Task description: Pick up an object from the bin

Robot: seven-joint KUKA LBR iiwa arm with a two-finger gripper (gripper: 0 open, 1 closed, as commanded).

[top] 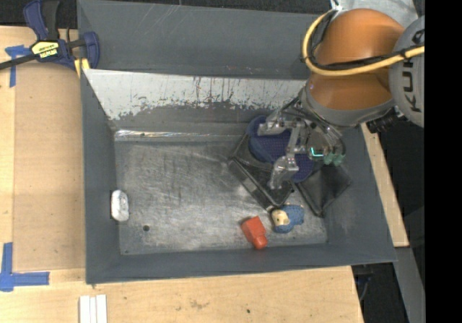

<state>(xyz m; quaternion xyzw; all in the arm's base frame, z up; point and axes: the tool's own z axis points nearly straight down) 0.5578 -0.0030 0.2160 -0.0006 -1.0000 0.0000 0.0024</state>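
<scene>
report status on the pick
Gripper over dark blue round thing and black flat piece, right of bin. Grasp not visible. Red block nearby, not in the way.

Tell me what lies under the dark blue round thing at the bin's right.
A black flat frame seems to jut out from beneath the dark blue round thing toward the red block. How far it runs underneath is covered, and the gripper hides the round thing's right part.

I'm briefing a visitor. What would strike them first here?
First the arm's big orange cover at the upper right, with the gripper below it over a heap of dark blue and black things at the right of the bin. Then the red block near the lower wall, and a small white thing alone at the left.
</scene>
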